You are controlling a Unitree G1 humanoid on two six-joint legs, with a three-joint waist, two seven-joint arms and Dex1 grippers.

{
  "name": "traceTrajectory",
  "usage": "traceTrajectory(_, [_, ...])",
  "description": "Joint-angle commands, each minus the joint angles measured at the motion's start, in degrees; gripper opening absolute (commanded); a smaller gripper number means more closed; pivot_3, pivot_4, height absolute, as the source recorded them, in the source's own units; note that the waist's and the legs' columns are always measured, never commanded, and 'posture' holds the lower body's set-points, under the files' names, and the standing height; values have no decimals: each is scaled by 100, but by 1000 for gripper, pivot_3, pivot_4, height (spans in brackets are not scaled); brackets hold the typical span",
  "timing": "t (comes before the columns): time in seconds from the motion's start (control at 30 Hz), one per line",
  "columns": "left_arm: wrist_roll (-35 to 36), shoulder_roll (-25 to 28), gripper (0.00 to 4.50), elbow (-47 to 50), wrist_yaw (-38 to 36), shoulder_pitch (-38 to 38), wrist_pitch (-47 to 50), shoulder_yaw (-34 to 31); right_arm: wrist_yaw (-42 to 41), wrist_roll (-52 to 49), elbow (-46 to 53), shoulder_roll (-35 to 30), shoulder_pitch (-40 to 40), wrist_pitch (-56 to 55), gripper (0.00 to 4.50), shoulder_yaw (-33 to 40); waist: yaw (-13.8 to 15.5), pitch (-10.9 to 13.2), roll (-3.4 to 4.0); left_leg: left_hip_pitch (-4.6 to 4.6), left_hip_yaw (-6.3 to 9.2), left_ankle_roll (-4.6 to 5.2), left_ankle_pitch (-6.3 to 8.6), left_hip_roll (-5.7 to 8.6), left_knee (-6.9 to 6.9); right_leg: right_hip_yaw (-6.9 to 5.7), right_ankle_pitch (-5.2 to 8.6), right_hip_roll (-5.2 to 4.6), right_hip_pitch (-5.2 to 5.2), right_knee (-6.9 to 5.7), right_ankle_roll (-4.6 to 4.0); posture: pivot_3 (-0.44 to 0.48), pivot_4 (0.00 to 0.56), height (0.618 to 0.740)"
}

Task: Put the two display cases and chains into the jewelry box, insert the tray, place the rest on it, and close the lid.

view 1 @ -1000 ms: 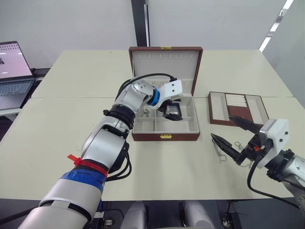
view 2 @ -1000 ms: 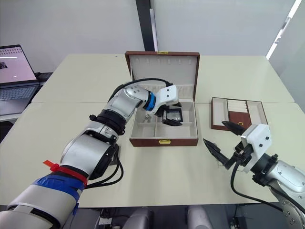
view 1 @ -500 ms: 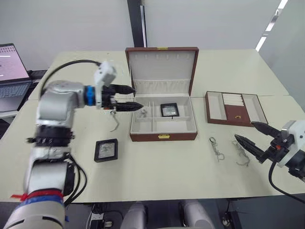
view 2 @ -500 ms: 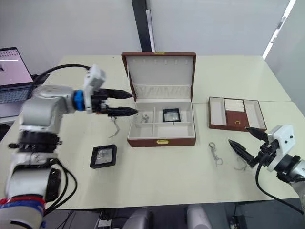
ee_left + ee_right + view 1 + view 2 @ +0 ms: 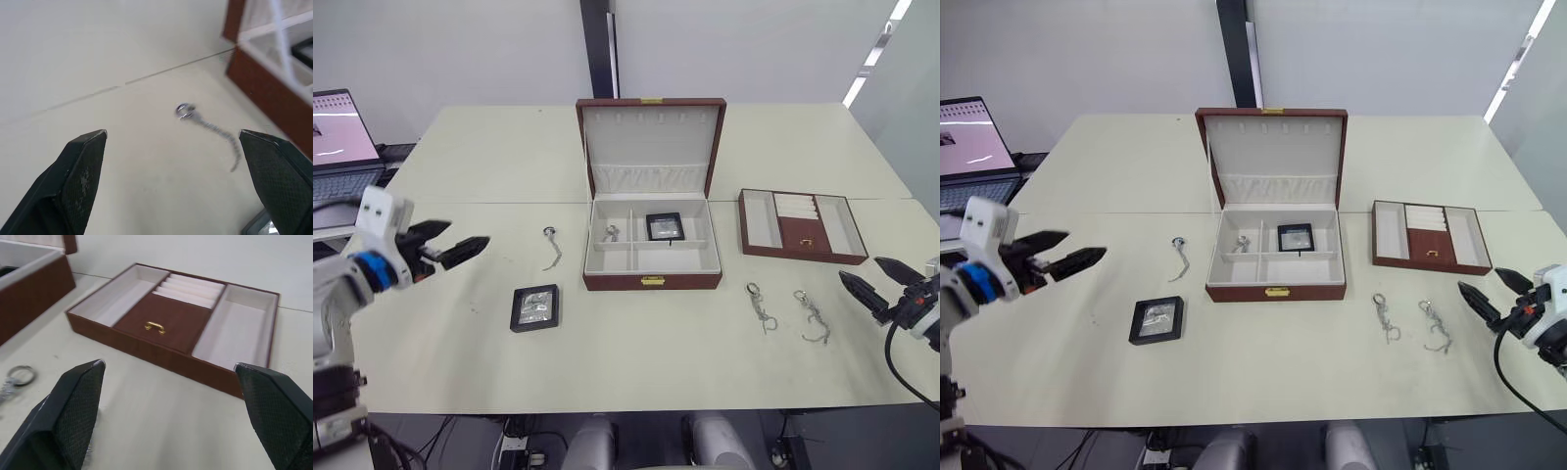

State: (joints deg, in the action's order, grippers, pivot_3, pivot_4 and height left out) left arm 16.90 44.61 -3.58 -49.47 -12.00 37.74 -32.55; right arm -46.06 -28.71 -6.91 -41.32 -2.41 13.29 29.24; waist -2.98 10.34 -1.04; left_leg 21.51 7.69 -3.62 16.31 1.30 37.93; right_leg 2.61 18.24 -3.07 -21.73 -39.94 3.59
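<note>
- Jewelry box (image 5: 652, 250) of dark red-brown wood with a cream lining stands at the middle of the pale table (image 5: 636, 372), its lid upright and a small gold clasp on the front wall.
- Inside, cream dividers split it into compartments; a black-framed square display case (image 5: 664, 226) lies in the rear right one and a small silver piece (image 5: 610, 232) in the rear left one.
- A second black-framed display case (image 5: 533, 306) lies flat on the table, left of the box and nearer the front edge.
- A silver chain with a ring end (image 5: 551, 247) lies between that case and the box's left wall, apart from both.
- Two more silver chains (image 5: 760, 305) (image 5: 811, 315) lie side by side to the front right of the box.
- The red-brown tray with cream compartments and a gold handle (image 5: 801, 225) sits right of the box, behind those chains.
- Left gripper (image 5: 448, 245) hovers at the table's left edge, fingers apart and empty.
- Right gripper (image 5: 875, 282) hovers at the right edge, fingers spread and empty.
- An open laptop (image 5: 340, 142) stands at far left.
</note>
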Motion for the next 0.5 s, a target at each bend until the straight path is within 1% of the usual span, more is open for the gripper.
traceTrajectory(0.03, [-245, -30, 4474, 249, 753, 368, -559, -442, 195, 84, -328, 109, 234, -363, 4500, 175, 14, -1, -3, 1, 0, 0, 0, 0, 2, 1, 0, 0, 0, 1, 0, 0, 150, 740])
traceTrajectory(0.2, [-451, -231, 4474, -242, 1718, 597, -1160, -671, 347, 341, -796, 167, 447, -803, 4500, 106, 72, -3, 0, -3, -3, 0, 0, 2, 1, 5, 0, -9, 5, 3, 0, 0, 150, 740])
traceTrajectory(0.37, [-449, -489, 4474, -547, 2077, 904, -1607, -619, 426, 451, -968, 215, 542, -1030, 4500, 47, 96, -4, 2, -5, -6, 0, 1, 2, -1, 6, 0, -9, 5, 5, 0, 0, 150, 740])
traceTrajectory(0.5, [-440, -561, 4474, -619, 2270, 1016, -1731, -553, 427, 491, -996, 228, 553, -1080, 4500, 60, 105, -5, 0, -5, -4, 0, 1, 2, 0, 4, 0, -7, 6, 5, 0, 0, 150, 740])
